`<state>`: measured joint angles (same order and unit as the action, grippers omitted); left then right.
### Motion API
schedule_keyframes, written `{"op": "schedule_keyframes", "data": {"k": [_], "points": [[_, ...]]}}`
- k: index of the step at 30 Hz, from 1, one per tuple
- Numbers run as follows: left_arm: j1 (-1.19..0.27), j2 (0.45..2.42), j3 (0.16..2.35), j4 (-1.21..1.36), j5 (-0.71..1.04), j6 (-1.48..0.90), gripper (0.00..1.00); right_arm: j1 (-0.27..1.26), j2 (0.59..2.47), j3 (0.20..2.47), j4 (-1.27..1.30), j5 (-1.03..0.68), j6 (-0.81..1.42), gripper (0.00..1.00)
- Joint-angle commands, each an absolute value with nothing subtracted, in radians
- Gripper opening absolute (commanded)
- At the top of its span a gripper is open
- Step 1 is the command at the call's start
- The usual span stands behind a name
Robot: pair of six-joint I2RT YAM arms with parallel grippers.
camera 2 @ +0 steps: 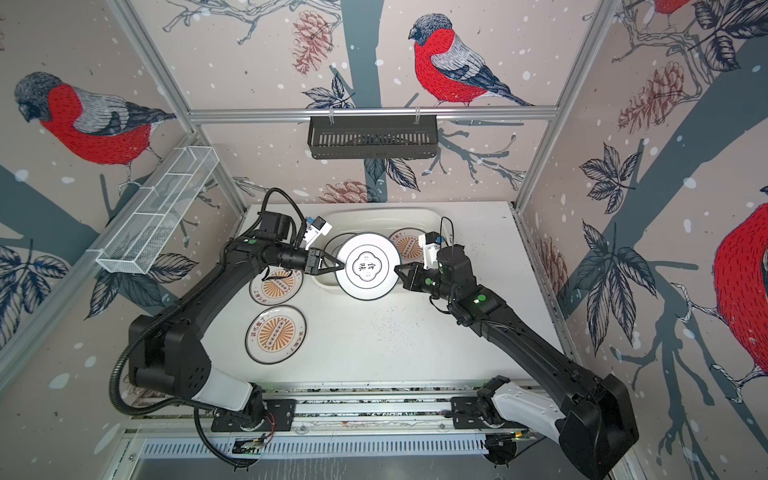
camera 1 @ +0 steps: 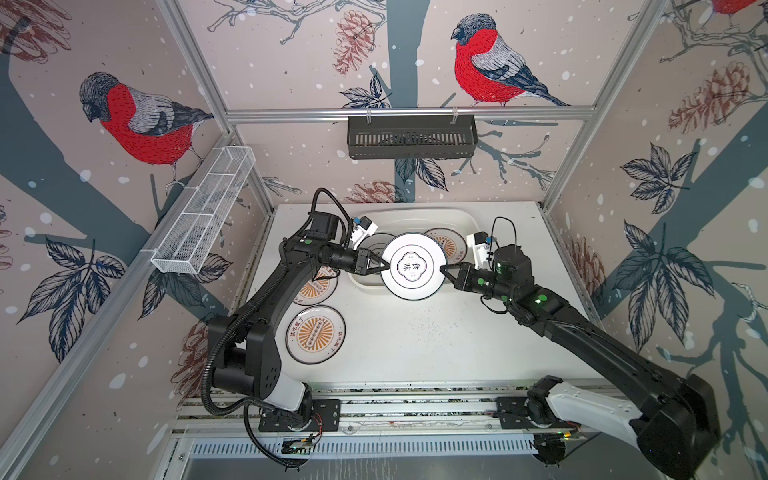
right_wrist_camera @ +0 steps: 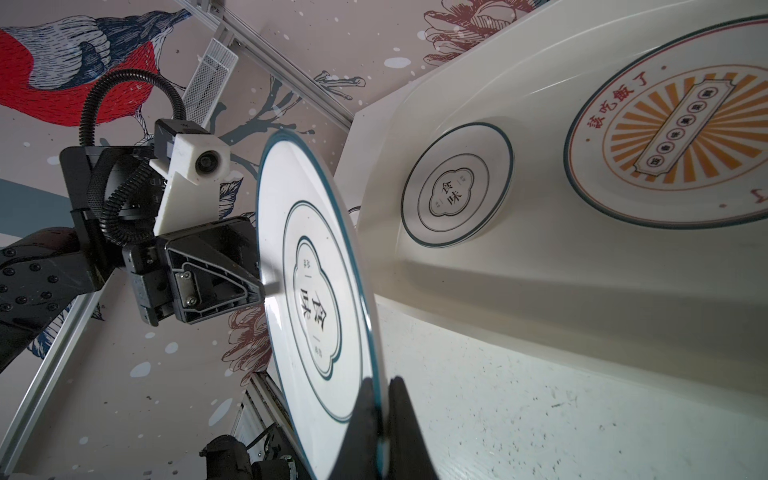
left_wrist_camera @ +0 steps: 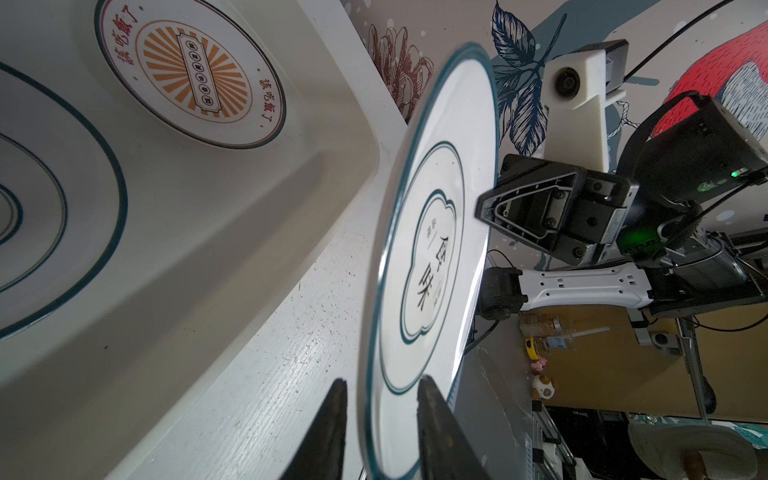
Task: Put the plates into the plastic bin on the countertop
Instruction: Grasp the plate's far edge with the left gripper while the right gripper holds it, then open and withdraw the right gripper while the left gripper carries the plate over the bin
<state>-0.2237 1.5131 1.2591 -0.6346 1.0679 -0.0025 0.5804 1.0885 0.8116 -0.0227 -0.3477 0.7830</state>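
Note:
A white plate [camera 1: 414, 266] [camera 2: 368, 266] with a black quatrefoil hangs level in the air over the front rim of the plastic bin [camera 1: 415, 218] [camera 2: 374, 214]. My right gripper [camera 1: 444, 269] [right_wrist_camera: 381, 379] is shut on its right rim. My left gripper [camera 1: 384, 266] [left_wrist_camera: 382, 380] straddles the opposite rim, open, with a gap showing beside one finger. Inside the bin lie a sunburst plate [camera 1: 451, 245] [right_wrist_camera: 673, 137] and a quatrefoil plate [right_wrist_camera: 457, 195]. Two sunburst plates rest on the countertop [camera 1: 436, 340]: one in the open [camera 1: 316, 334], one partly under my left arm [camera 1: 318, 286].
A black slatted basket [camera 1: 411, 137] hangs on the back rail. A white wire-mesh basket [camera 1: 203, 216] hangs on the left wall. Aluminium rails [camera 1: 395, 407] with both arm bases run along the front edge. Walls close in the left, back and right.

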Motion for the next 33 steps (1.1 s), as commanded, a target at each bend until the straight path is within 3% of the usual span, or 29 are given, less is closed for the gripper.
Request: {"op": "schedule_keyframes", "data": {"k": [1, 12, 23, 26, 33], "points": [[-0.223, 1.507, 1.262, -0.612, 1.069, -0.003, 0.26, 0.588, 1.083, 0.823, 0.01, -0.333, 0.771, 0.01], [-0.224, 1.502, 1.263, -0.61, 1.054, -0.018, 0.13, 0.624, 1.089, 0.829, 0.004, -0.294, 0.756, 0.04], [-0.219, 1.495, 1.265, -0.593, 1.056, -0.045, 0.01, 0.64, 1.093, 0.825, 0.0, -0.266, 0.758, 0.26], [-0.213, 1.49, 1.267, -0.593, 1.043, -0.04, 0.0, 0.64, 1.097, 0.832, -0.012, -0.248, 0.755, 0.41], [-0.181, 1.502, 1.328, -0.629, 0.963, 0.003, 0.0, 0.567, 1.022, 0.801, -0.025, -0.215, 0.789, 0.44]]}}
